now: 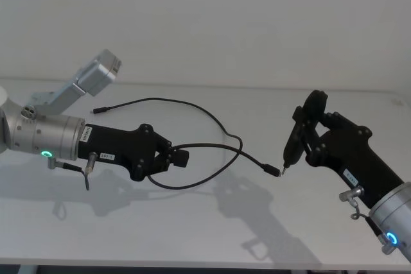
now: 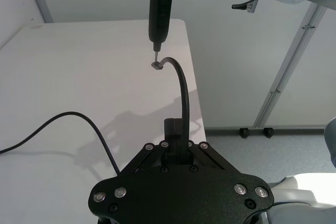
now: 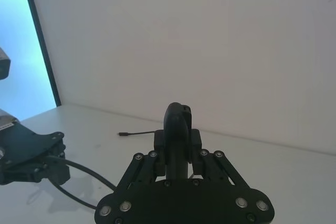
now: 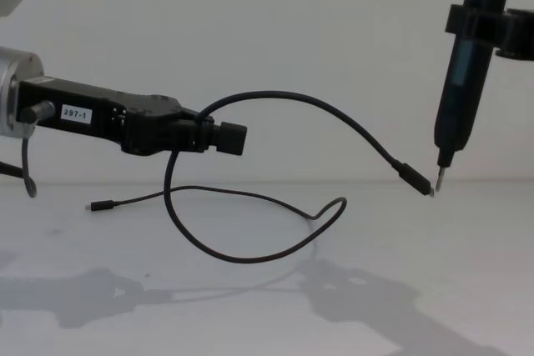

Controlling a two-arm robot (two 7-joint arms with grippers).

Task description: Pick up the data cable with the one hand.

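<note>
The data cable (image 4: 284, 97) is a long thin black cord hanging in loops above the white table. My left gripper (image 4: 225, 137), the long black blocky one hand with a white label, is shut on it partway along (image 1: 180, 158). One plug (image 4: 415, 179) hangs in the air just under the tip of a slim dark tool (image 4: 465, 81). The other plug (image 4: 102, 205) lies on the table. My right gripper (image 1: 309, 128) is shut on that upright tool at the right. In the left wrist view the cable (image 2: 184, 93) arcs from my left gripper (image 2: 176, 129) up to the tool's tip.
The white table (image 1: 205, 222) runs to a pale wall behind. In the left wrist view its side edge (image 2: 197, 103) drops to grey floor, with a metal stand (image 2: 283, 77) beyond. A short grey wire (image 1: 74, 168) hangs under my left wrist.
</note>
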